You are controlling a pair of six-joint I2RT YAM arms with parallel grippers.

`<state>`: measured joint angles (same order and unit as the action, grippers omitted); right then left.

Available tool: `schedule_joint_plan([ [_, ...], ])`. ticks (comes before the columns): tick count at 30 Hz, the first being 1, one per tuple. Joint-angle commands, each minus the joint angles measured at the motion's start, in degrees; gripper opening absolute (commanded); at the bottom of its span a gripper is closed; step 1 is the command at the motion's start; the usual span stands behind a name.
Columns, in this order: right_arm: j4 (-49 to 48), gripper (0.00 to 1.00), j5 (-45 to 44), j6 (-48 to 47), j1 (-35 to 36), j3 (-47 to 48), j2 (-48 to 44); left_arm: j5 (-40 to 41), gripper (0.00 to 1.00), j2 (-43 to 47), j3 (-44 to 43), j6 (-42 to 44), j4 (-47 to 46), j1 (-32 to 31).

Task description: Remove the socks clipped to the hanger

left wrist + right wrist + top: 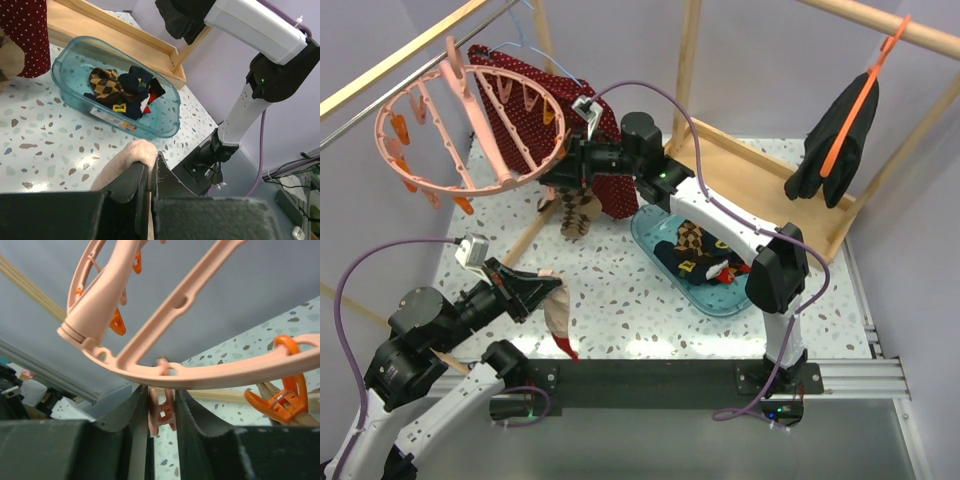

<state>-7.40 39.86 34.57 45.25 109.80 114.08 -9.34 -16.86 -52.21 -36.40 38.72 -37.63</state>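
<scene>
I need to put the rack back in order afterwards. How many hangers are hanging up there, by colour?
Pink ring hanger: 1
Orange hanger: 1
Light-blue wire hanger: 1
Total: 3

The left arm (420, 330) and right arm (775, 270) — white links, black joints, purple cables (415, 242).

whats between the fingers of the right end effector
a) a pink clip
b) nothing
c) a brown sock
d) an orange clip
a, the right wrist view shows a pink clip hanging under the hanger ring, right inside the right end effector.
</scene>
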Motion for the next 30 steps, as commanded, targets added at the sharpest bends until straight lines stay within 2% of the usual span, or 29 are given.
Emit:
schedule_joint_plan([
  [1,3.7,0.32,-1.2,-2.7,-0.3,1.6,-1.2,0.4,0.00,-1.0,-1.7,0.2,-0.7,0.1],
  [2,3.9,0.37,-1.4,-2.7,-0.3,1.3,-1.4,0.7,0.00,-1.5,-1.8,0.3,-0.5,0.1],
  [3,4.5,0.53,-1.5,-3.0,-0.3,1.1,-1.8,0.9,0.00,-1.7,-2.0,0.5,-0.6,0.1],
  [5,7.2,0.63,-2.3,-3.4,-0.3,1.2,-2.0,2.0,0.00,-1.9,-2.2,0.5,-0.4,0.1],
  [6,8.5,0.73,-3.2,-4.5,-0.3,1.2,-2.2,2.1,0.00,-1.9,-2.1,0.5,-0.5,0.0],
  [10,18.4,0.87,-6.9,-8.6,-0.3,0.9,-4.2,2.7,0.00,-2.2,-1.6,0.4,-0.6,0.1],
  [15,25.1,0.98,-10.3,-12.8,-0.3,-5.1,-9.5,3.8,0.00,-2.9,-1.0,0.1,-1.0,0.1],
  [22,27.9,0.98,-13.2,-14.7,-0.2,-19.3,-21.0,3.5,0.00,-4.2,-0.2,-0.9,-3.4,0.1],
  [28,22.0,0.99,-3.0,-15.8,3.0,-29.2,-30.1,2.2,0.00,-4.8,0.1,-1.7,-4.4,0.1],
  [30,16.8,0.99,-0.8,-15.1,5.3,-32.6,-31.4,1.8,0.00,-5.1,0.2,-1.6,-4.6,0.1],
])
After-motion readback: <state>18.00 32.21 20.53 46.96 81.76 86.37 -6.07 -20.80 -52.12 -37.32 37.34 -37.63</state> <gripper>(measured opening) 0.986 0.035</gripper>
